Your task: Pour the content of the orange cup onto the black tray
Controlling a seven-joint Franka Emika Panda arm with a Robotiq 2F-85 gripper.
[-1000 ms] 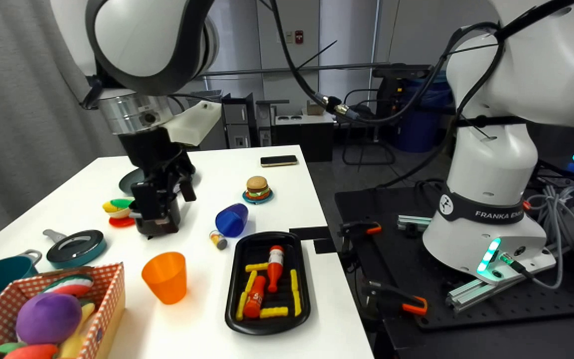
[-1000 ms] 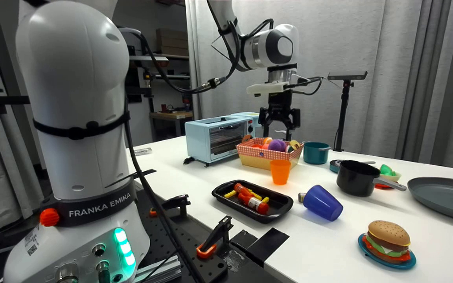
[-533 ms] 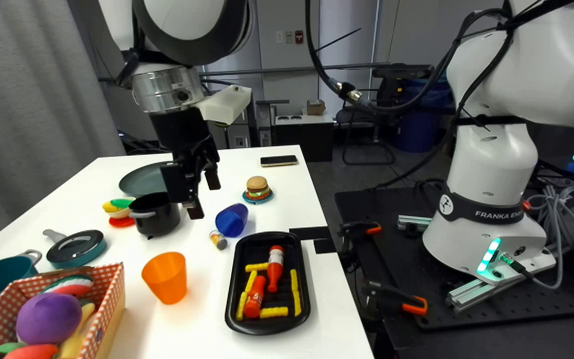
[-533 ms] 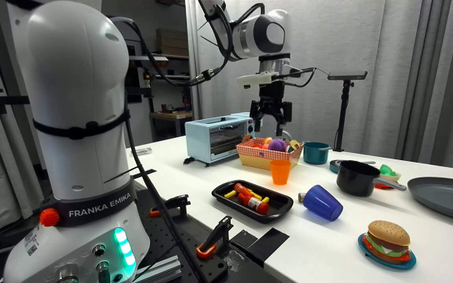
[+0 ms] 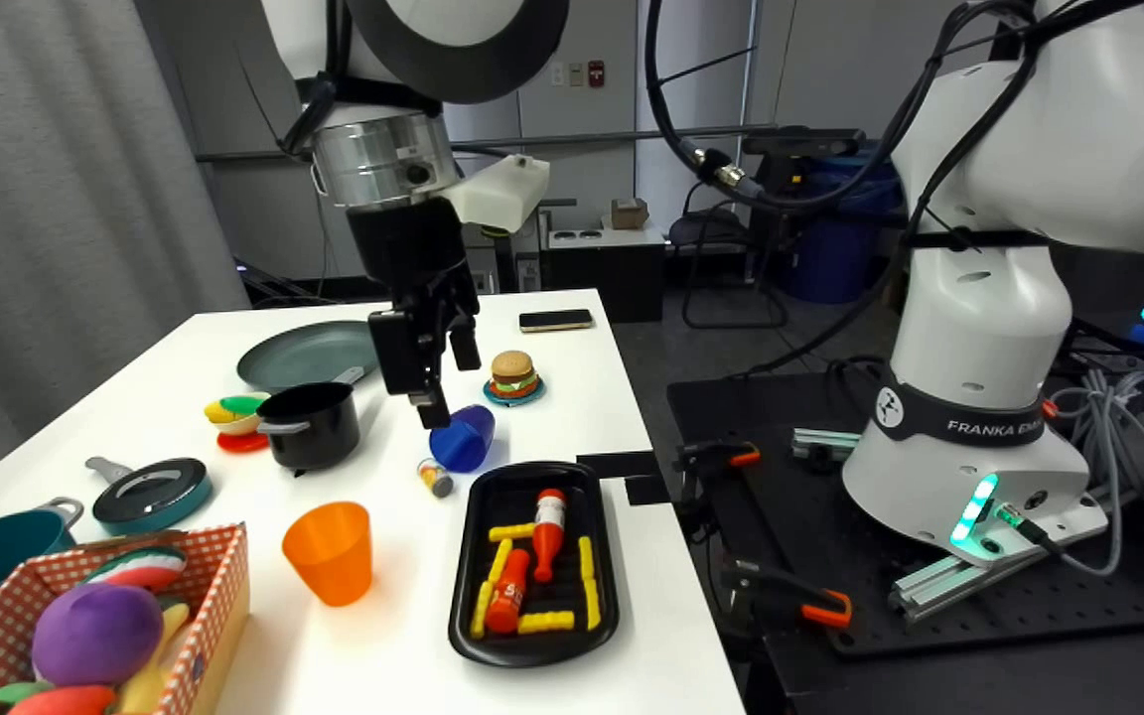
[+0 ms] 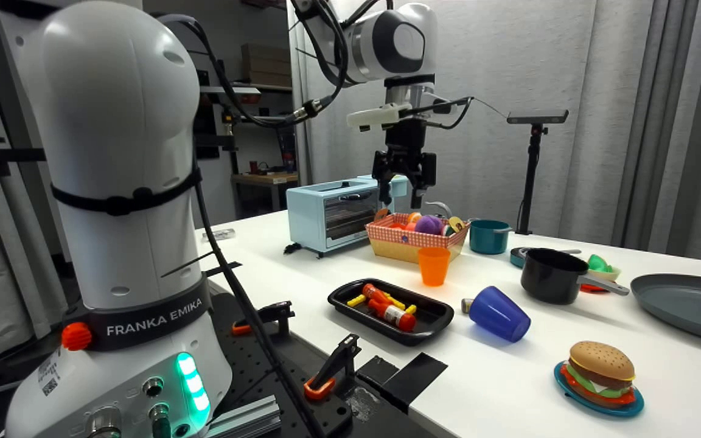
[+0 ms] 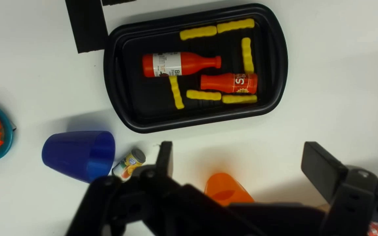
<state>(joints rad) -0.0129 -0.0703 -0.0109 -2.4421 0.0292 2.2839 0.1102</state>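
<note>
Gripper [image 6: 400, 198]: we see it hang well above the white table [image 5: 393, 645], pointing down, jaws spread wide apart.
Orange cup [image 6: 434, 266]: upright on the table in both exterior views, standing between the black tray [image 7: 143, 95] and the gingham-trimmed basket [image 6: 393, 248]. In the wrist view we find it partly hidden behind the gripper; we cannot make out what it holds.
Tray load: we count two red bottles [image 7: 192, 63] lying on their sides and six yellow sticks [image 7: 199, 32] around them.
Blue cup [image 7: 74, 154]: on its side near the tray, mouth toward a small can [image 7: 126, 165]; we cannot tell whether the two touch.
Basket load: a round purple piece [image 5: 95, 634], with other coloured pieces that we cannot name with certainty.
Black pot [image 6: 551, 283]: on the table near a large grey plate [image 5: 309, 356]; we note a teal pot [image 6: 489, 238] just beside the basket.
Toy burger [image 6: 602, 365]: resting on a small teal saucer [image 6: 606, 411], well apart from the orange cup.
Toaster oven [image 6: 335, 213]: light blue, standing beside the basket in an exterior view.
Phone [image 5: 555, 321]: lying flat on the table near its edge in an exterior view.
</note>
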